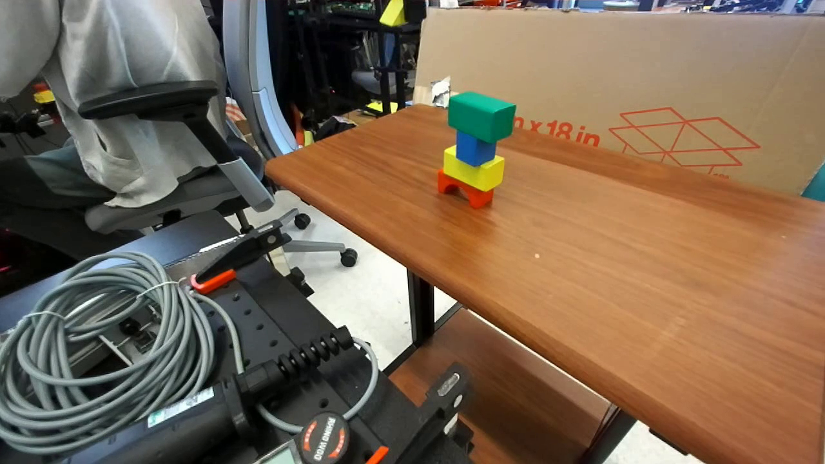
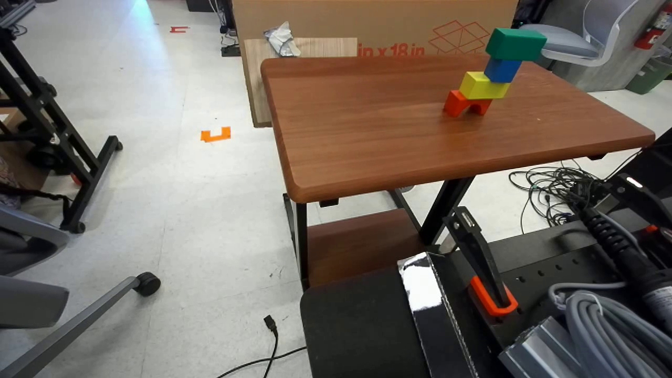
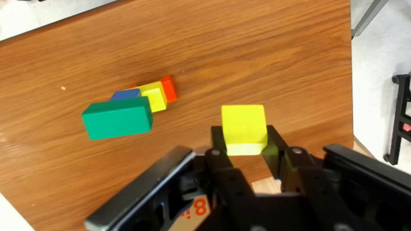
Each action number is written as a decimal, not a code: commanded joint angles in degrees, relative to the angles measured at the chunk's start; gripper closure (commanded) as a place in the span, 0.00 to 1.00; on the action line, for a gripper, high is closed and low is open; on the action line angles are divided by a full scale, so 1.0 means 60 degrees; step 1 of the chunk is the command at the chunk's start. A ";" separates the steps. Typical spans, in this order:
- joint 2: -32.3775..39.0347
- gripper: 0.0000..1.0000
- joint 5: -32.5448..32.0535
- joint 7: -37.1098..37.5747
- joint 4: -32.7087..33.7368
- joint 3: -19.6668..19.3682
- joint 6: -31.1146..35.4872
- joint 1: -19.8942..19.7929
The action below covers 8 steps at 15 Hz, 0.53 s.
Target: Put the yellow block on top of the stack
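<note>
A yellow block is held between the black fingertips of my gripper in the wrist view, above the table. It also appears at the top edge of an exterior view, higher than the stack. The stack stands on the brown table: an orange-red arch at the bottom, then a second yellow block, a blue block and a green block on top. The layers are offset sideways. In the wrist view the green block lies left of my gripper. The gripper is out of view in an exterior view.
The wooden table has a large cardboard sheet behind its far edge. Crumpled silver material is by a table corner. A dark cart with coiled grey cable stands near the table. A person sits in a chair.
</note>
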 commanded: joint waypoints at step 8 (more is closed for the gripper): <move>-0.0216 0.92 -0.0391 -0.0611 -0.0124 -0.0325 -0.0666 -0.1080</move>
